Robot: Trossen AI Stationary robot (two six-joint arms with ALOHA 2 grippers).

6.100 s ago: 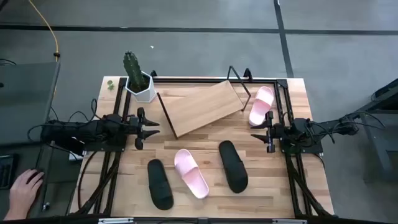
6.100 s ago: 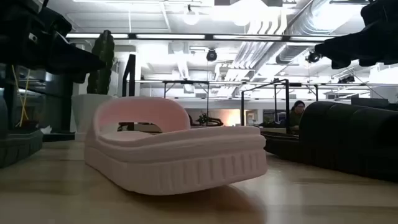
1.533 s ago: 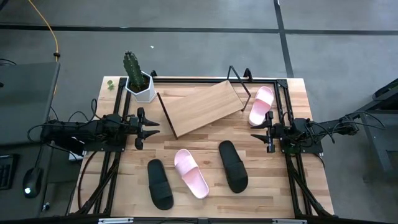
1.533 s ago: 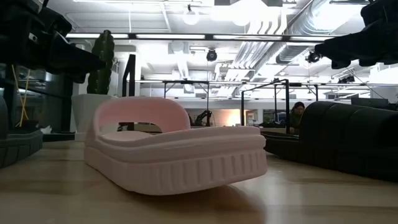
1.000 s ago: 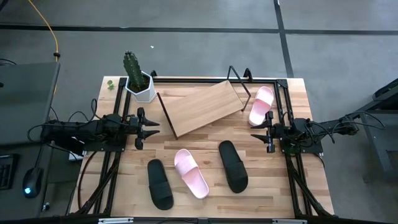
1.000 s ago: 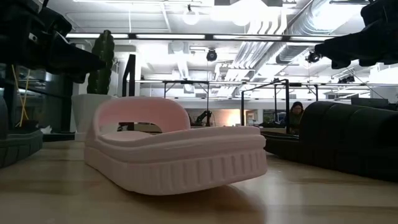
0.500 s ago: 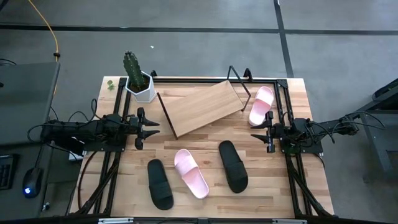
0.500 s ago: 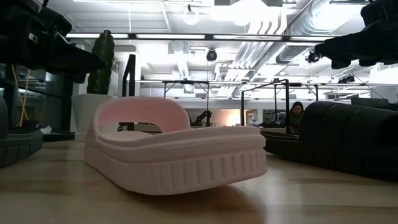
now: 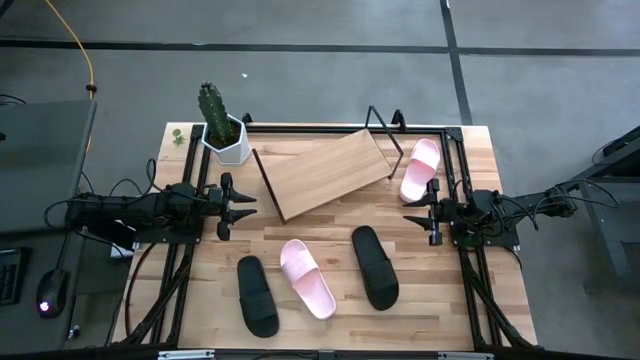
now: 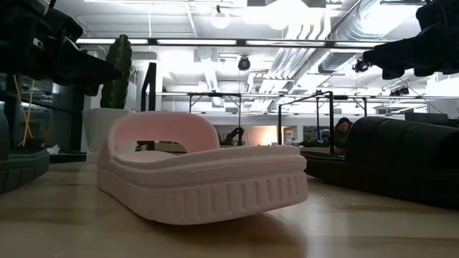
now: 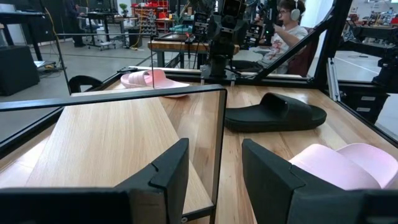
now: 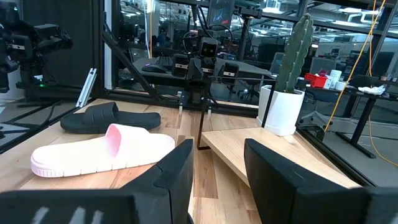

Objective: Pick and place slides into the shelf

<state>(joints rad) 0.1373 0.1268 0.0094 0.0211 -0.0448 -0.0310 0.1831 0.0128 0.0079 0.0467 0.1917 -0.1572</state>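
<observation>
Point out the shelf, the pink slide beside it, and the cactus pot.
shelf (image 9: 322, 172), high view, middle of the slanted wood board
pink slide (image 9: 420, 170), high view, on its strap, right of the shelf
cactus pot (image 9: 231, 146), high view, white pot wall

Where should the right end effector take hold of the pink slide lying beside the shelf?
Probably on the wide strap of the pink slide, coming straight down from above. It lies flat, sole down, so the strap arches up and its edge offers a graspable ridge. The right end effector waits nearby, open.

I see wooden table (image 9: 450, 300) carrying slanted shelf (image 9: 322, 172), potted cactus (image 9: 221, 125), two pink slides (image 9: 307, 278), two black slides (image 9: 373, 266).
</observation>
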